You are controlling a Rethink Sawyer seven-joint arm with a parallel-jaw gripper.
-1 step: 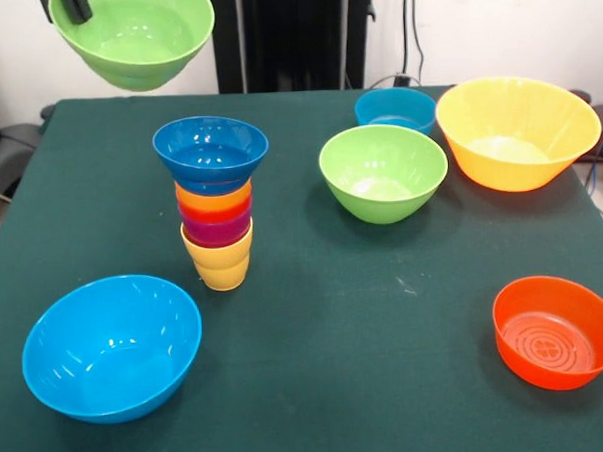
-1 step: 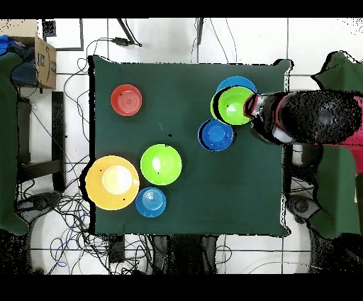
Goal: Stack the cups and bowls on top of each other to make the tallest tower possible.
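The tower stands left of the table's middle: a yellow cup at the base, purple, red-orange and orange-yellow cups nested above it, and a dark blue bowl on top. From overhead the tower shows as that blue bowl. A green bowl hangs in the air above and left of the tower, with my gripper shut on its rim. In the overhead view the held green bowl sits at my gripper, partly covering the light blue bowl below it.
On the table rest a light blue bowl at the front left, a second green bowl, a small teal bowl, a large orange-yellow bowl and an orange-red bowl. The arm reaches in from the right in the overhead view.
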